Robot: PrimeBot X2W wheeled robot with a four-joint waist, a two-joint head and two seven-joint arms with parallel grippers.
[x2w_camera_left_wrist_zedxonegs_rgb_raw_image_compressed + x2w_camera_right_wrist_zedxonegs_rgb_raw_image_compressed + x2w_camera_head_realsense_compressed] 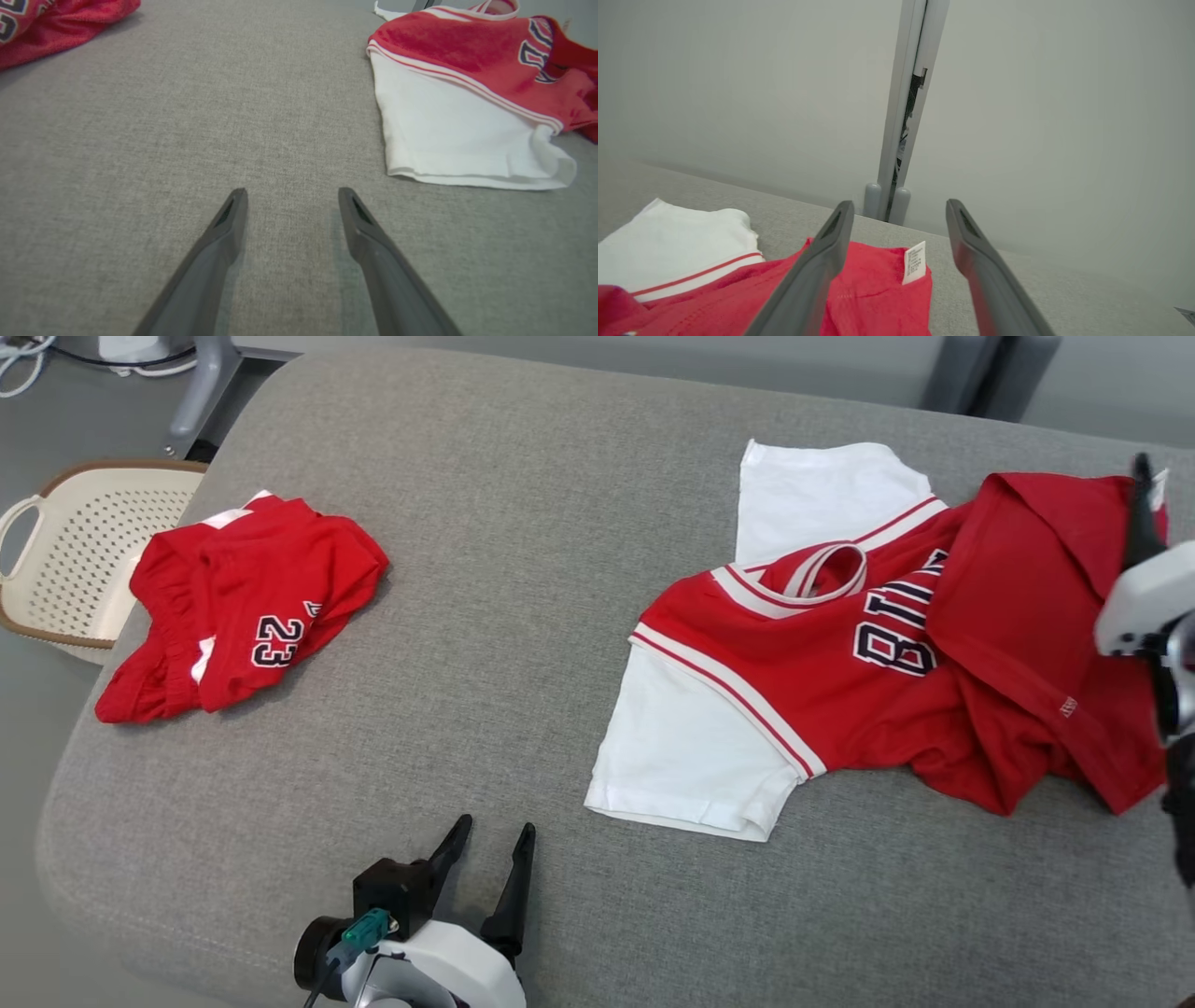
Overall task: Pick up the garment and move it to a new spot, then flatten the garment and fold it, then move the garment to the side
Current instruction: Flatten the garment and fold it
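Observation:
The garment [840,644] is a red jersey with white sleeves and dark lettering, lying on the right half of the grey cushion [523,616]. Its lower part is folded back over the chest at the far right. My right gripper [1144,513] hovers over that folded edge, open, with nothing between its fingers. In the right wrist view the right gripper [899,205] stands just above the red hem and its white label [914,262]. My left gripper [495,826] rests open near the front edge, left of the white sleeve [448,135]. The left gripper [293,191] has bare cushion between its fingers.
Red shorts [243,607] with the number 23 lie crumpled at the cushion's left end. A cream perforated basket [56,560] stands on the floor beyond that end. A grey wall with a vertical post [906,107] rises behind the cushion.

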